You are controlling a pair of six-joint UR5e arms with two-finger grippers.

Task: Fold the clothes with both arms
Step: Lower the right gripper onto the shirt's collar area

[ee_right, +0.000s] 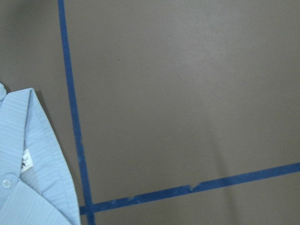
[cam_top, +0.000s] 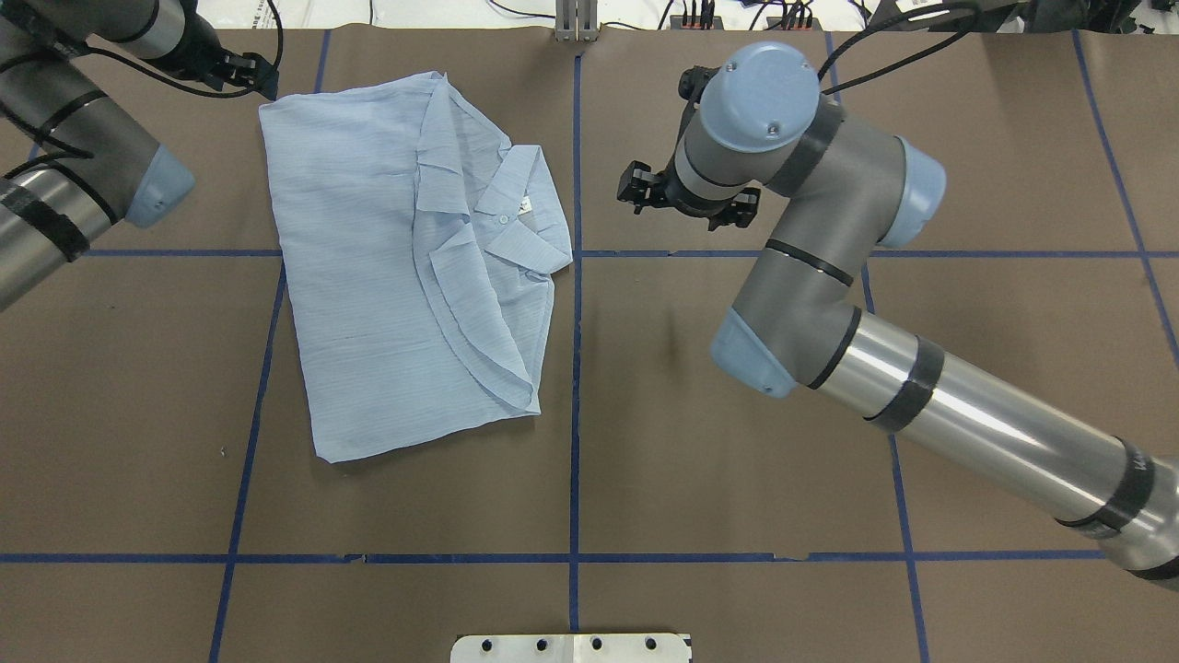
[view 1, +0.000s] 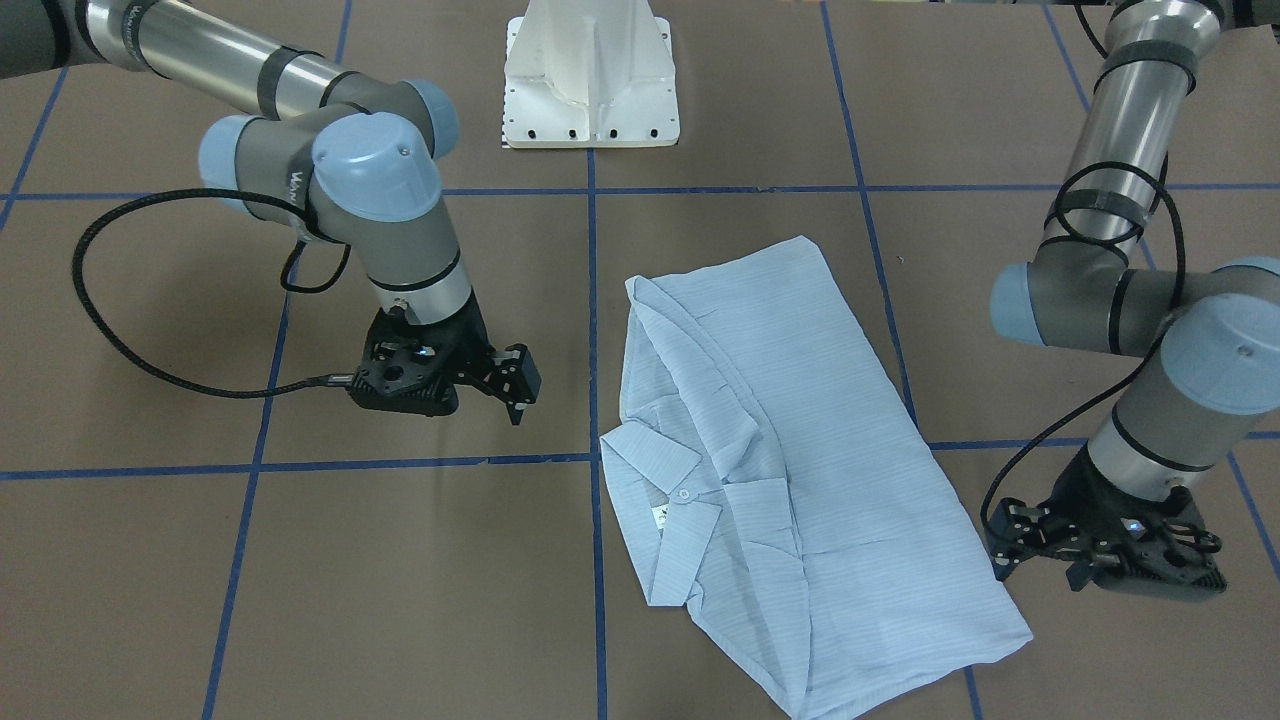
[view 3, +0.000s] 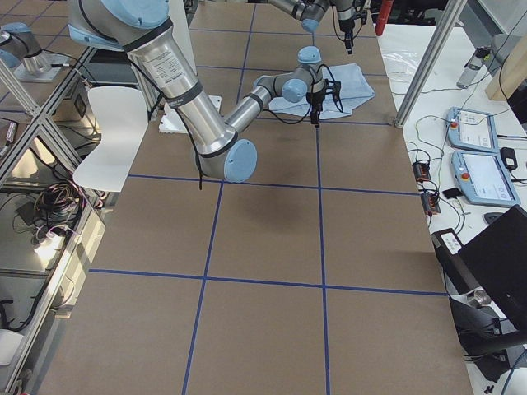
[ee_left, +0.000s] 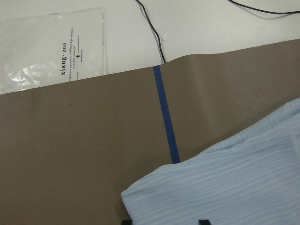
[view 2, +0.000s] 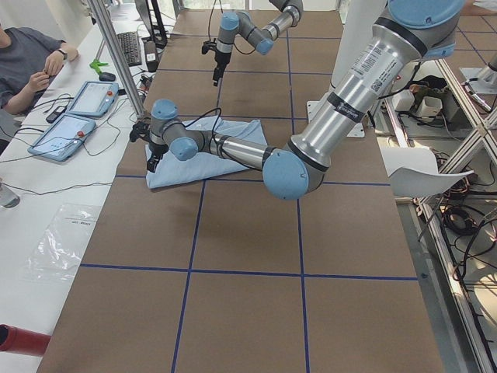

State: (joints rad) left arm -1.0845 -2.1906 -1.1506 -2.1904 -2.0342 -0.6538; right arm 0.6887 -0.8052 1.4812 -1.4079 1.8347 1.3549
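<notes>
Nearest the operators' edge, the left tool (view 1: 1005, 548) hangs low just beside the outer corner of the shirt (view 1: 820, 470). Its wrist view shows two fingertips parted with nothing between them and the cloth corner lying beneath.

The shirt lies flat on the robot's left half of the tabletop (view 1: 400, 600). It is already doubled into a rough rectangle with the front panels turned in. The collar (view 1: 665, 480) and white neck label (view 1: 660, 517) face up close to the centre tape line (view 1: 592, 300).

Across that line the right tool (view 1: 518, 385) hovers over bare tabletop, apart from the cloth and carrying nothing. Its jaws stand fully open.

To my eye this is a gap between folds. The next move seems to call for the left tool to drop and pinch its corner through all the thin layers. The right tool would cross to a matching corner, so both lift evenly and lay one end over the other.

The tabletop is matt brown, gridded in blue tape, with the white pedestal (view 1: 590, 80) at its far side. Beyond one end stands a pale side tabletop (view 2: 46, 163) with a clear plastic bag (ee_left: 51, 42) and handheld consoles (view 2: 78, 116), and a person (view 2: 27, 54) sits at it. Past the other end is a white chair (view 3: 111, 136).
</notes>
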